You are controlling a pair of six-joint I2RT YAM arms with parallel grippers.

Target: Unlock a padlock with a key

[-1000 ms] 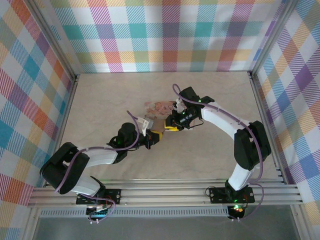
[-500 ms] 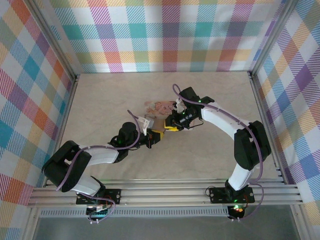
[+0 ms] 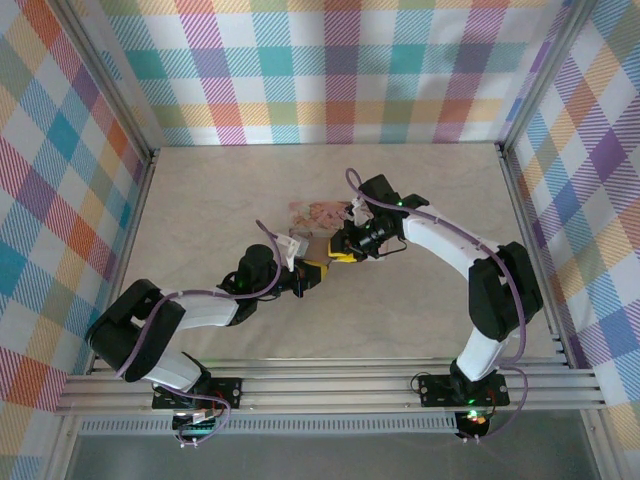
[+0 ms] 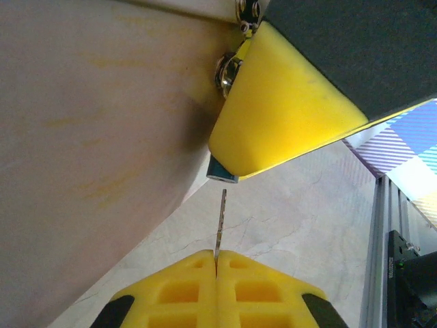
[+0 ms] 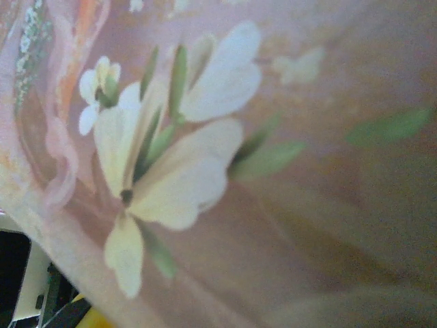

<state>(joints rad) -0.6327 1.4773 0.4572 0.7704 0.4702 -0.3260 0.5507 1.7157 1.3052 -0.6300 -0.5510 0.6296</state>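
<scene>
1. Left gripper: in its wrist view the two yellow fingers are pressed together on the key. The thin blade stands straight out from the seam between them.
2. The key's tip sits just below the padlock. I cannot tell whether they touch, and no keyhole is visible.
3. Padlock: only a blue corner shows, tucked under one yellow finger of the right gripper, above the table near its middle. Only that finger is visible, so I cannot tell how the right jaws stand.
4. Beyond them, the pink flowered box lies just behind both grippers in the overhead view.
5. Risks, as judged:
   - The blade may meet the lock body instead of the keyhole and bend or slide sideways, because the slot is hidden and the blade is thin.
   - The key may pivot between the flat pads under push, since it is pinched only at its head.
   - The padlock may shift under the finger if pushed off-axis.
   - An arm may nudge the box, as it lies so close.
6. Count: one key, one padlock, one box, two grippers.
</scene>
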